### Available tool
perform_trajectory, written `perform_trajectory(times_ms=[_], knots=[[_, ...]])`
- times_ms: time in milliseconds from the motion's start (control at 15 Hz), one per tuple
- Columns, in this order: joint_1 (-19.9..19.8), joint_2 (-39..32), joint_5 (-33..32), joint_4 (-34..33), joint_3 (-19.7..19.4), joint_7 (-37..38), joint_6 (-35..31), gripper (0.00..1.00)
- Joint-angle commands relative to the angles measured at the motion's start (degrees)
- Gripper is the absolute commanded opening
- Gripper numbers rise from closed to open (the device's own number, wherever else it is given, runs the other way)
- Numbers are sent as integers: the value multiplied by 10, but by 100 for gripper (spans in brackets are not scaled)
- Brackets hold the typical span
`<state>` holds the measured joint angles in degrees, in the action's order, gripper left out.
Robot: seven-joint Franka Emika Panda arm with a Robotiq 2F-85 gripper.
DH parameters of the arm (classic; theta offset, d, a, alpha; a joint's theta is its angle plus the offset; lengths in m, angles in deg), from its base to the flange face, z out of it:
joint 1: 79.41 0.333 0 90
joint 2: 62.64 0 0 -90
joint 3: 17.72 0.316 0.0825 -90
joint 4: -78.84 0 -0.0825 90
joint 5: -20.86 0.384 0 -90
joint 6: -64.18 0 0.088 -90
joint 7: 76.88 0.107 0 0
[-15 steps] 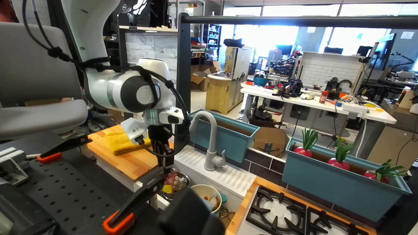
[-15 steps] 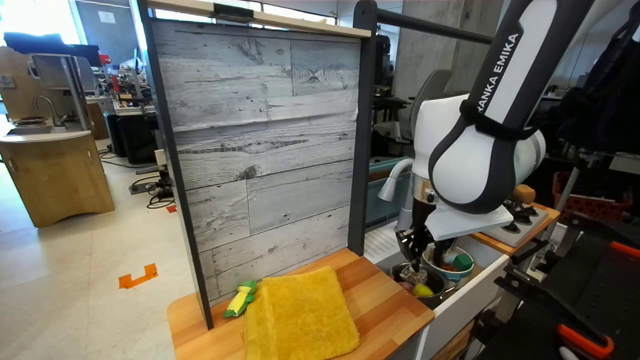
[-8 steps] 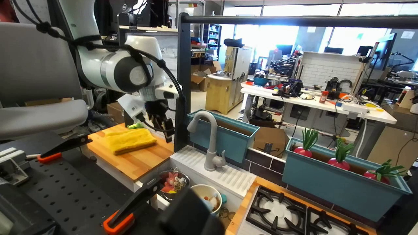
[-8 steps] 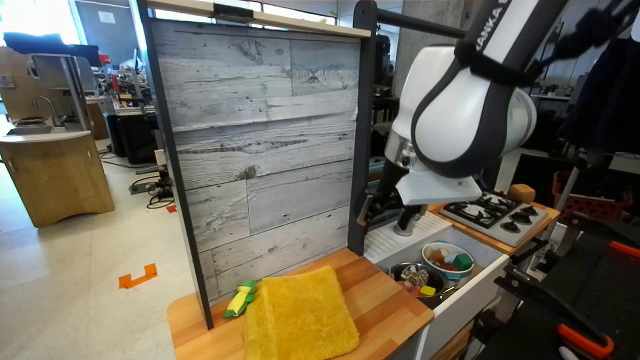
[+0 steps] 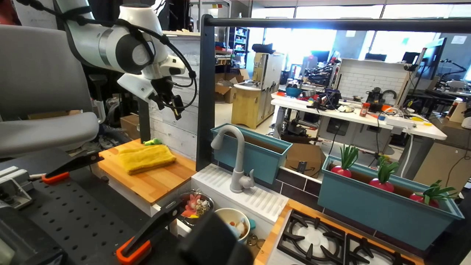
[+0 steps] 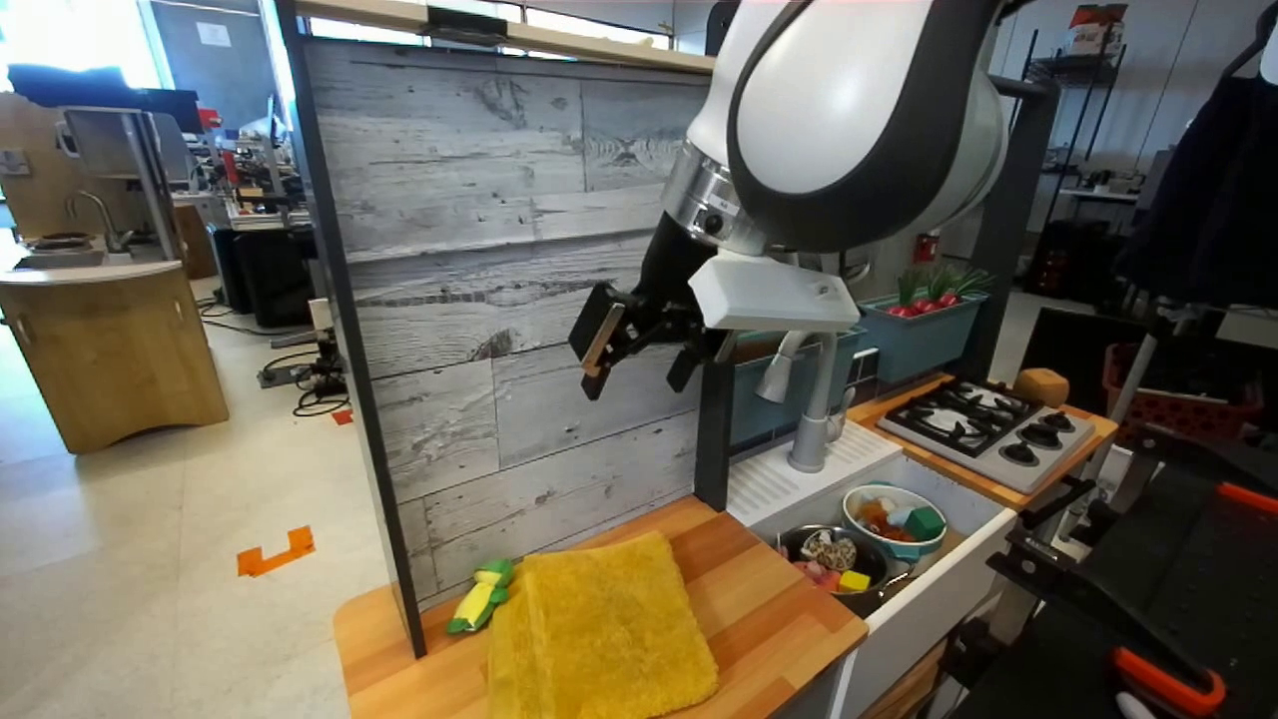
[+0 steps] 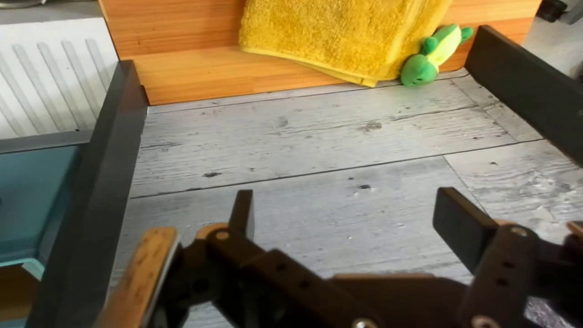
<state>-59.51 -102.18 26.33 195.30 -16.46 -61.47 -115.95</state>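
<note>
One yellow towel (image 6: pixel 609 629), one green-and-yellow plush toy (image 6: pixel 481 597), one pale faucet (image 5: pixel 241 156), two teal planters (image 5: pixel 368 206), one cooktop (image 6: pixel 986 446) with three visible knobs, one metal pot (image 6: pixel 875 561) and one white-rimmed bucket (image 5: pixel 225 214) were in view.

The robot's black tool (image 7: pixel 344 218) was spread wide, its two fingers well apart; in the wrist view, boards of a grey plank panel (image 7: pixel 296 136) showed in the gap. It hung above the wooden counter (image 6: pixel 759 589), in front of the panel, which was the surface nearest to it. Below, the folded towel lay on the counter, with the plush toy just beside its edge, close to the foot of the panel.

Next to the counter, pot and bucket sat side by side in a white-walled basin (image 6: pixel 929 609). The pot held a pink piece (image 5: pixel 192 205), a speckled piece (image 6: pixel 829 549) and a yellow block (image 6: pixel 854 581). The bucket held orange-brown pieces (image 6: pixel 877 517), with a green block (image 6: pixel 925 524) near its rim. One planter stood behind the faucet; its twin held three red radishes (image 5: pixel 342 171).
</note>
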Motion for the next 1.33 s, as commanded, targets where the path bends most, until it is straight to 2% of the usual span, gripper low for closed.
perform_trajectory(times_ms=[0, 200, 400, 667, 933, 1067, 1133, 1267], knots=[[16, -6, 10, 2, -21, 2, -16, 100], [33, -58, 6, -14, -20, -6, -76, 100], [79, -127, 22, -60, -32, -13, -131, 100], [137, -206, 47, -159, -58, -22, -131, 100], [172, -268, 75, -247, -100, -15, -94, 85], [181, -293, 83, -279, -114, -7, -82, 73], [184, -304, 87, -294, -120, -2, -74, 61], [186, -316, 94, -314, -119, 9, -52, 57]])
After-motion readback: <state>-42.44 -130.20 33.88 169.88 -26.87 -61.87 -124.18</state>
